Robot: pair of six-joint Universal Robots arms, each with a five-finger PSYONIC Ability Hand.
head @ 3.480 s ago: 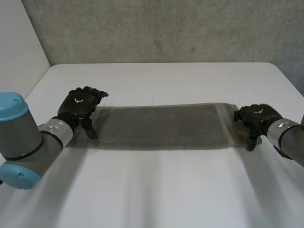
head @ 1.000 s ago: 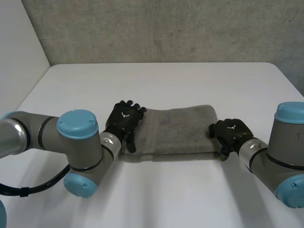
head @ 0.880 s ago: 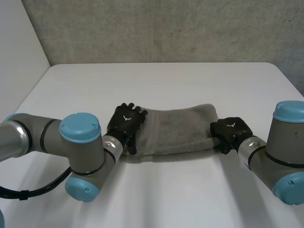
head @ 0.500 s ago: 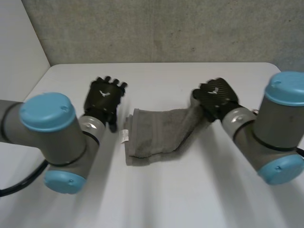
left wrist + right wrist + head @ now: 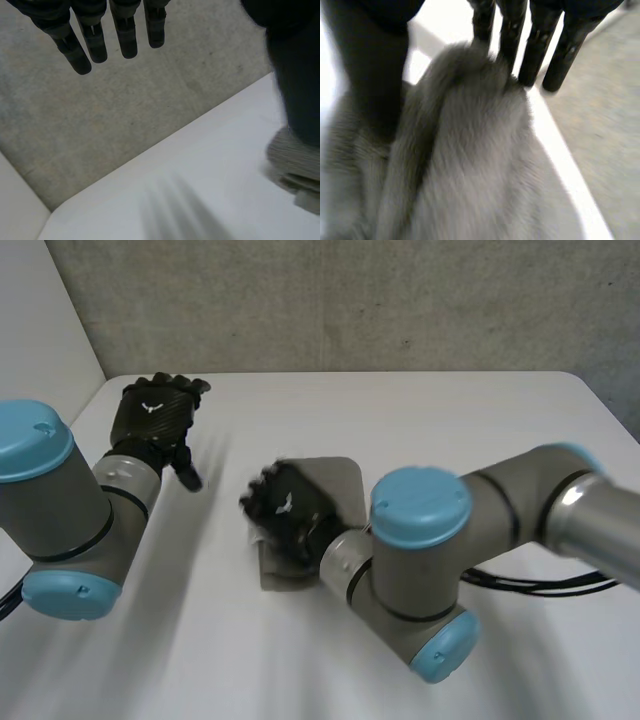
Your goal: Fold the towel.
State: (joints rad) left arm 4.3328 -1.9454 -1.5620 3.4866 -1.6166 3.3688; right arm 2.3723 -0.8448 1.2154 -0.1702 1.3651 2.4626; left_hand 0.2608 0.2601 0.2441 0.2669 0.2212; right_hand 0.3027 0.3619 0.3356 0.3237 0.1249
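Two hands: left hand (image 5: 155,420) spread near far-left corner of table (image 5: 450,420); right hand (image 5: 290,515) on towel (image 5: 338,480), likely soft, limp; grip edges.

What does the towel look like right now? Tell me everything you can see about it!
The towel is grey, fuzzy, soft-looking cloth, folded over into a small, thick pad lying on the white table, near its middle. In the left wrist view its edge shows stacked layers. The right hand lies on top of it, with a raised ridge of cloth between its thumb and fingers. The left hand is open and well away from it.
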